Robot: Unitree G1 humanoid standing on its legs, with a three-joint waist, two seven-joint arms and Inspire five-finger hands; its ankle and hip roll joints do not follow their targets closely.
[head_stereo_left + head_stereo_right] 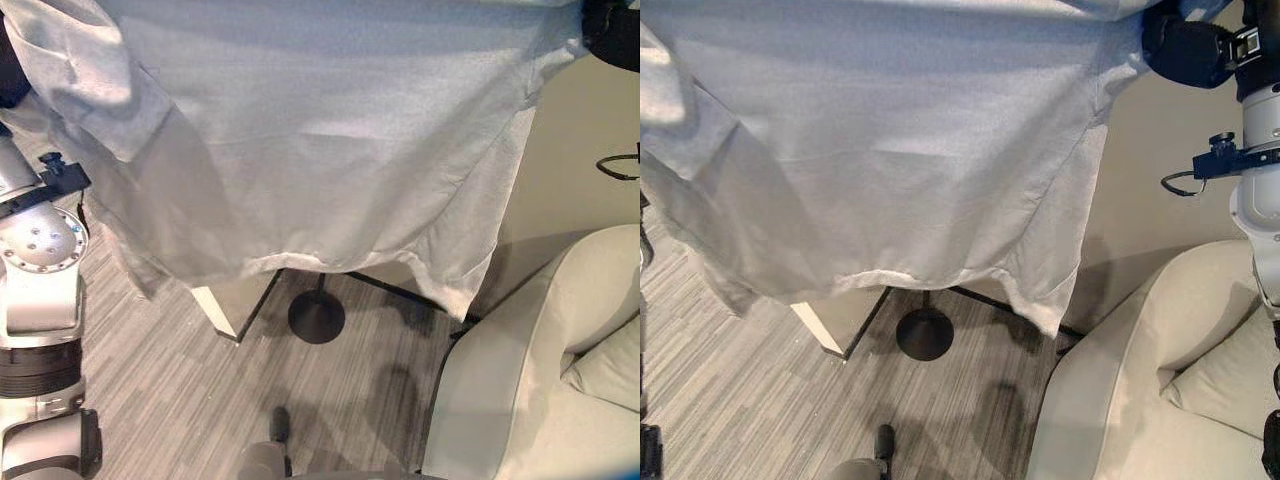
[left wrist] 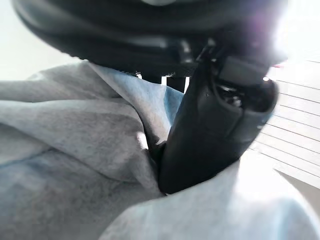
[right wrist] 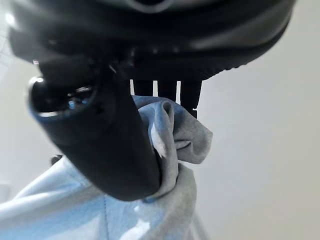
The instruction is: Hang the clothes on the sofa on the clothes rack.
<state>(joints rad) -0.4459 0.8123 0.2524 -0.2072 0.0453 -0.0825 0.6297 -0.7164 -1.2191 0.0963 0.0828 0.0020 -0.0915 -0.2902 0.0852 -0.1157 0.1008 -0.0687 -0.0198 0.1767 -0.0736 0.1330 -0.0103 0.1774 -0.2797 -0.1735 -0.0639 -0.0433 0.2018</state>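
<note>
Well past the pick-up, short of the hanging. Lifted clear of the sofa already: a pale grey shirt, spread wide and high across the head views, hem hanging free above the floor and touching nothing below. Held at both upper corners: left hand with thumb pressed into a fold of the cloth against the fingers, as seen in the left wrist view; right hand likewise pinching a bunched corner between thumb and fingers, as seen in the right wrist view, and showing dark at the shirt's upper right edge in the right eye view. Below the hem, just beyond it, a round black rack base with a thin pole rising behind the cloth, standing on the floor near a white panel; top of the rack hidden by the shirt, so impossible to tell how close the cloth is to any bar or hook. On the sofa, lower right, a cushion and no other garment visible in the part that shows. Judged remaining: bringing the shirt over the rack's top, draping or hooking it there, then releasing both pinches
</note>
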